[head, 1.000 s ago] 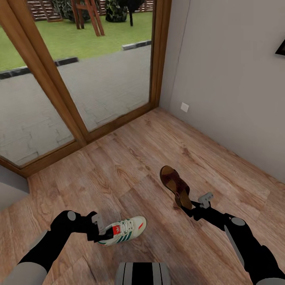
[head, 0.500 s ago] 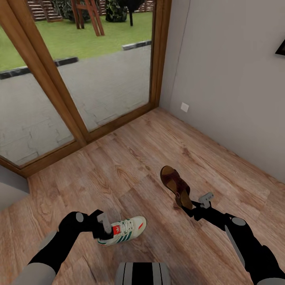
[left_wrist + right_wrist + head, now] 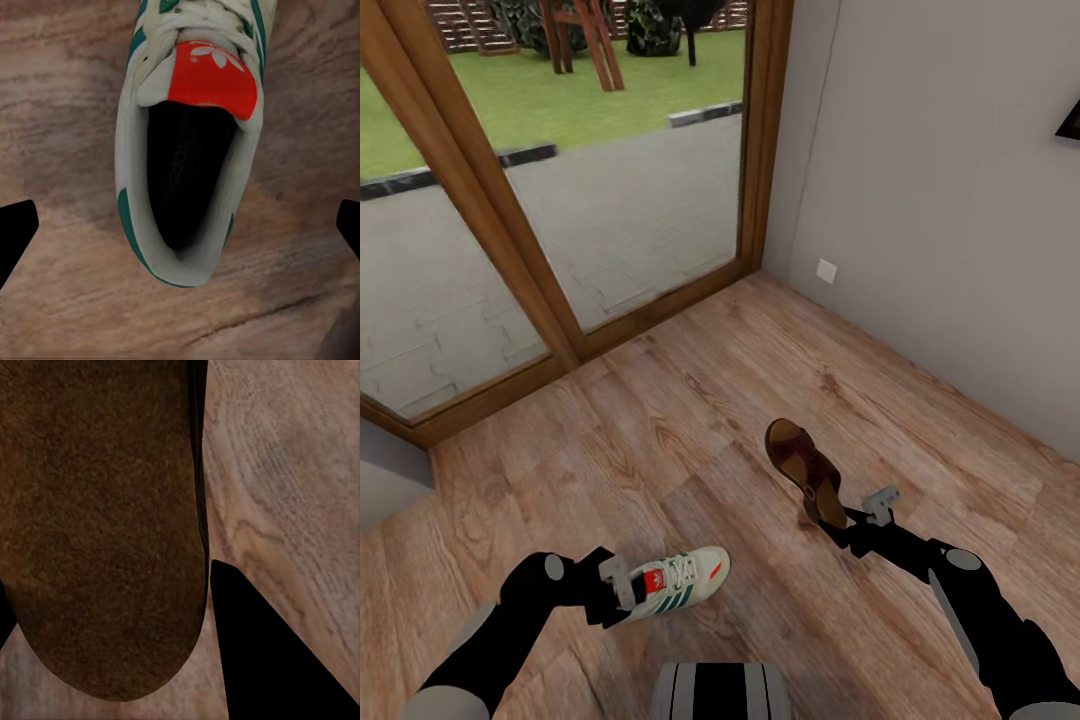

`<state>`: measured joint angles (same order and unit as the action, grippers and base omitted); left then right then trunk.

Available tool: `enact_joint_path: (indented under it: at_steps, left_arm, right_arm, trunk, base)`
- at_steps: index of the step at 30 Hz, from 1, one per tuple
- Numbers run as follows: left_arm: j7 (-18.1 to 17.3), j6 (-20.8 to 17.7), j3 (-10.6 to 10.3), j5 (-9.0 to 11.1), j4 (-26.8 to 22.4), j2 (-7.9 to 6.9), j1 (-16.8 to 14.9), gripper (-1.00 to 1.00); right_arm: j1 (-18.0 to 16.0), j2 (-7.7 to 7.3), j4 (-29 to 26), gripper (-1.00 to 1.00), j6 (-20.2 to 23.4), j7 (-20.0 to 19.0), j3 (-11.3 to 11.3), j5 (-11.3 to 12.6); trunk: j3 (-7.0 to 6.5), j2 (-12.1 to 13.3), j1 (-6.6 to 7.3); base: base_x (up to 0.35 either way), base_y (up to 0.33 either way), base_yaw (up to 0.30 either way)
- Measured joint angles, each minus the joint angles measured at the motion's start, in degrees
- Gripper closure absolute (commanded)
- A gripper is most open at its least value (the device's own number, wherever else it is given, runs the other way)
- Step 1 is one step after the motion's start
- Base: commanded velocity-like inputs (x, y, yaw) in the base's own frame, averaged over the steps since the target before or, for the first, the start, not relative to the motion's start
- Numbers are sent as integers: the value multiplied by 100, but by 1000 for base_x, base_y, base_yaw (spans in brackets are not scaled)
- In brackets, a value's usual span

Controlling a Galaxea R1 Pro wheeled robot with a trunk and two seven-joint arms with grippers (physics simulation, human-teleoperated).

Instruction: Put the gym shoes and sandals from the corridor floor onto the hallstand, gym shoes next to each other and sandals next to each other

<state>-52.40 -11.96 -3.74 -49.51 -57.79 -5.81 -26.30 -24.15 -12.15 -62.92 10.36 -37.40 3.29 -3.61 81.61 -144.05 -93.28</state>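
Observation:
One cream gym shoe (image 3: pixel 678 580) with green stripes and a red tongue lies on the corridor floor (image 3: pixel 690 400) just ahead of my base. My left gripper (image 3: pixel 622 592) is open at its heel. In the left wrist view the shoe (image 3: pixel 191 82) points away, and the heel opening sits between the spread fingertips (image 3: pixel 15 232). A brown sandal (image 3: pixel 805 468) is tilted up on its edge to the right, and my right gripper (image 3: pixel 838 522) is shut on its heel end. The right wrist view has the sandal's footbed (image 3: pixel 97 510) against one dark finger (image 3: pixel 255 660). The hallstand is out of view.
A wood-framed glass door (image 3: pixel 610 200) stands ahead, with grey paving and lawn outside. A grey wall (image 3: pixel 940 200) with a socket (image 3: pixel 826 270) runs along the right and meets the door frame in a corner. Bare plank floor lies between the shoes and the door.
My left gripper has edged right toward the gym shoe's heel and dropped a little lower. The right arm and the sandal have stayed where they were.

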Motion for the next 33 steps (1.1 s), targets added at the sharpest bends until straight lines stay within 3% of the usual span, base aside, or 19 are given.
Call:
enact_joint_path:
  at_steps: [11, 18, 29, 33]
  left_arm:
    - [13, 33, 11, 0, 56, -47, 43, -100]
    - [14, 21, 9, -7, 32, -43, 39, -100]
    - [204, -36, -14, -31, -80, -10, 30, -100]
    - [300, -39, -15, -30, -87, -5, 11, -100]
  right_arm:
    - [0, 0, 0, 100, 0, 0, 0, 0]
    - [1, 0, 1, 100, 0, 0, 0, -6]
    - [0, 0, 0, 100, 0, 0, 0, 0]
    - [0, 0, 1, 100, 11, 0, 0, -4]
  trunk:
    - [2, 0, 0]
    - [189, -9, -19]
    - [219, -9, -18]
    - [314, -14, -29]
  base:
    - [0, 0, 0]
    - [0, 0, 0]
    - [0, 0, 0]
    - [0, 0, 0]
